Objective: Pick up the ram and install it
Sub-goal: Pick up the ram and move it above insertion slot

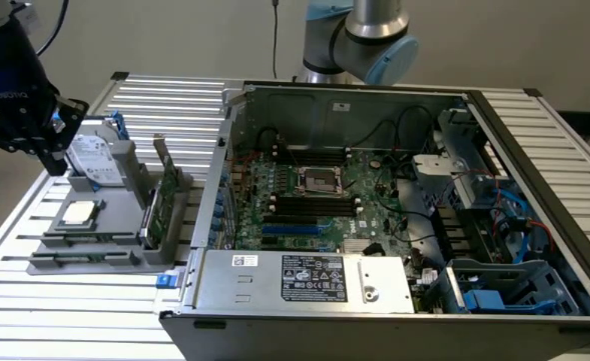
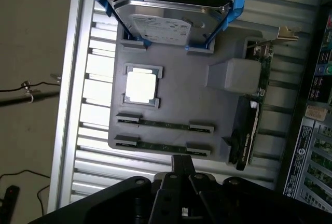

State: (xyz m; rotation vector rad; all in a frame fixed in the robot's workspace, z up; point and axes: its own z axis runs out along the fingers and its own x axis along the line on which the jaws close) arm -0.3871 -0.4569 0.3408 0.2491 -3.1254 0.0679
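Two ram sticks point(image 2: 165, 126) lie edge-up in parallel slots of a grey holder tray point(image 2: 181, 94); the second ram stick point(image 2: 158, 147) is the one closer to my fingers. In the exterior view the ram slots point(image 1: 86, 240) are at the tray's near end. My gripper point(image 2: 181, 164) hangs above the tray's edge beside the sticks, shut, with nothing between its fingers. In the exterior view the gripper point(image 1: 51, 159) is at the far left, above the tray point(image 1: 114, 226) next to the hard drive.
The tray also holds a hard drive in a blue bracket point(image 2: 168, 11), a CPU point(image 2: 141, 85) and an upright green card with a metal bracket point(image 2: 254, 110). The open computer case point(image 1: 375, 203) stands to the exterior view's right, with black memory slots point(image 1: 315, 203) on its motherboard.
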